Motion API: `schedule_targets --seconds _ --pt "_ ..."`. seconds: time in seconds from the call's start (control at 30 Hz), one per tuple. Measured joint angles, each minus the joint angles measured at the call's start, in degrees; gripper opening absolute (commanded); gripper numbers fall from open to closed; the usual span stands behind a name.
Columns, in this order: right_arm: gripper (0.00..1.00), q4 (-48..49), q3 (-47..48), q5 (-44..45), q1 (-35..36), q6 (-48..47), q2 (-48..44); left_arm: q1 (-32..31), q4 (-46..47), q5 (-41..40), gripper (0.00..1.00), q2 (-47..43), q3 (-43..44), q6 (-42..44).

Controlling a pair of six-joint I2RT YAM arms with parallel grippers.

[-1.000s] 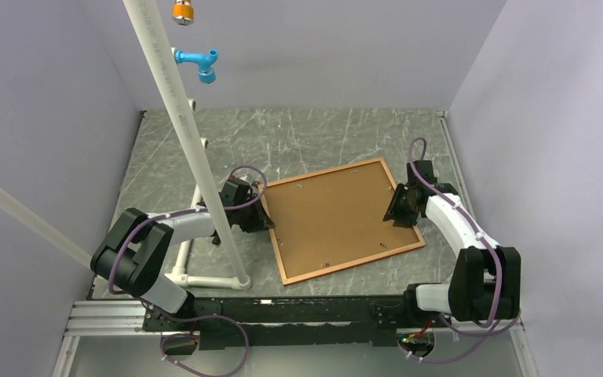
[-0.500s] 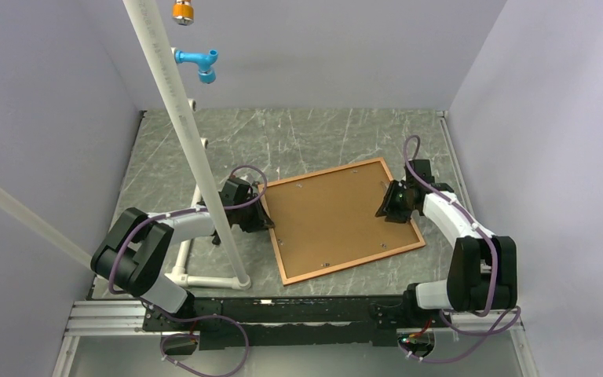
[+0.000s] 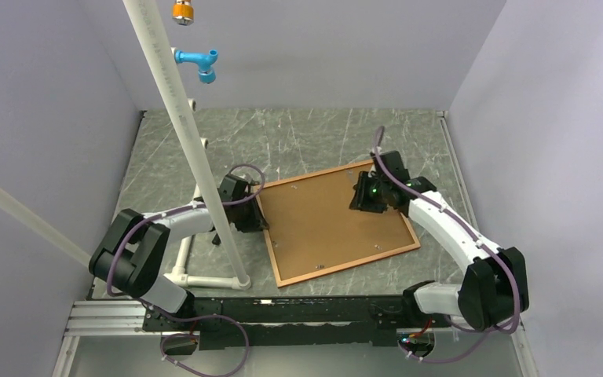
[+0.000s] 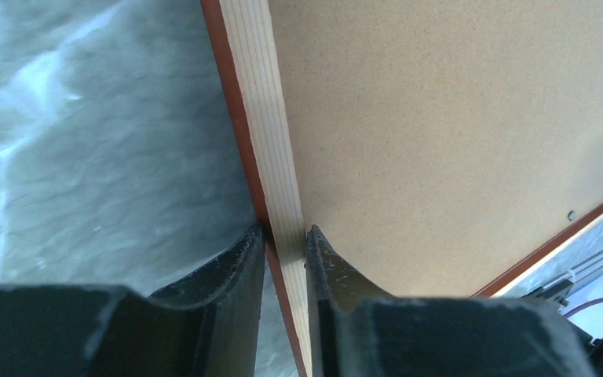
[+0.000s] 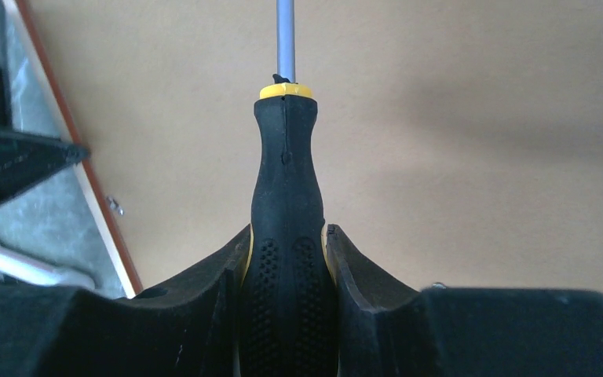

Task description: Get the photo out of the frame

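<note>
Change, top view: the right claw has swung in from the right rail of the frame and now hangs over the upper right of the brown backing. The frame has slid slightly toward the left of the picture.
Meaning for the task: probably the tool is being brought to whatever holds the backing in. The photo is not yet out.
Photo, top view: the photo lies face down inside the frame at the picture's centre, on the table. Only its board side shows.
Left claw, top view: the left claw sits at the frame's left rail, left of centre.
Count, top view: one frame, one photo, two arms, one white pipe stand on the left.
Grip, left wrist view: the left claw is clenched on the frame's pale wood rail, with one finger outside and one on the backing side.
Grip, right wrist view: the right claw grasps a tool by its black handle. A yellow collar and grey shaft point up the picture, and the tip is cut off at the top edge.
Surroundings, right wrist view: backing fills most of the picture, with the red rail running down the left.
Count, right wrist view: two tools.
</note>
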Motion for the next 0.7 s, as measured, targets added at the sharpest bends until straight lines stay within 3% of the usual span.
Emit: schedule_targets --seconds 0.27,0.7 --pt "0.0 1.99 -0.07 0.33 12.83 3.76 2.4 4.42 -7.63 0.44 0.64 -8.41 -0.04 3.17" --pt "0.0 18.78 0.04 -2.86 32.0 7.15 11.08 10.12 -21.42 -3.52 0.76 -32.87 -2.01 8.02"
